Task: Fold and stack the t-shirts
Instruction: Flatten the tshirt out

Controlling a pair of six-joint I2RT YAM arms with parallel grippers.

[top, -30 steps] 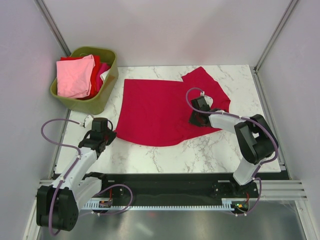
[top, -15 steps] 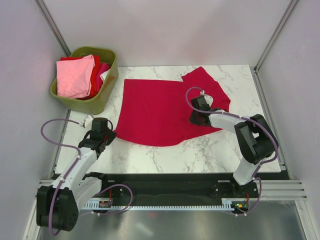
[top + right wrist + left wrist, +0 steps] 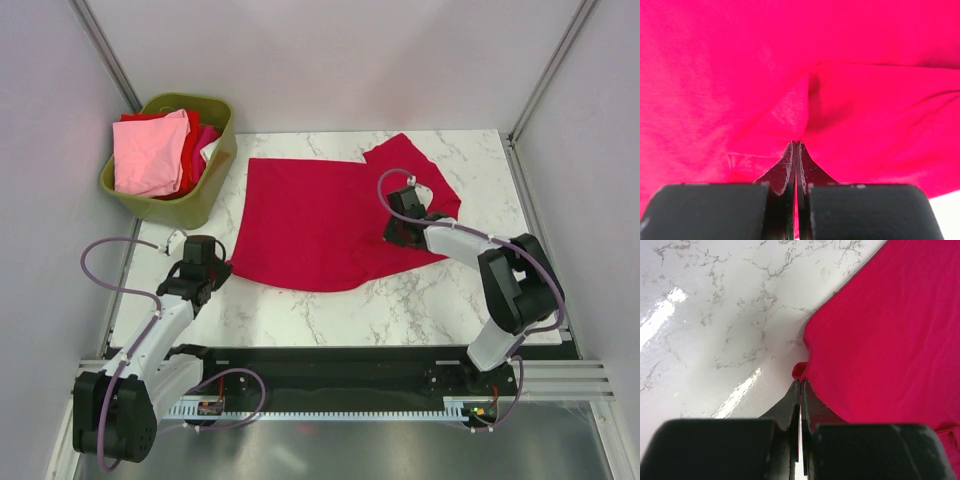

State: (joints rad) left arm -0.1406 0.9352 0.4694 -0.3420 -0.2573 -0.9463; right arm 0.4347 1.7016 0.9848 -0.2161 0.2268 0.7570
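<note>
A crimson red t-shirt (image 3: 310, 220) lies spread on the marble table (image 3: 400, 300), one sleeve sticking out at the back right. My left gripper (image 3: 222, 268) is shut on its near left corner, seen pinched at the fingertips in the left wrist view (image 3: 800, 382), the cloth (image 3: 880, 330) spreading to the right. My right gripper (image 3: 392, 232) is shut on a pinch of the shirt near its right edge; in the right wrist view (image 3: 796, 143) a ridge of red cloth (image 3: 805, 95) rises from the closed jaws. A light pink shirt (image 3: 148, 152) lies on other red and magenta shirts in the basket.
An olive-green plastic basket (image 3: 210, 190) stands at the table's back left corner, off the marble edge. Bare marble lies in front of the shirt and to its left (image 3: 715, 315). Grey walls and metal posts enclose the table.
My right gripper has shifted slightly to the right and back, tugging the cloth with it. The left arm has not moved.
</note>
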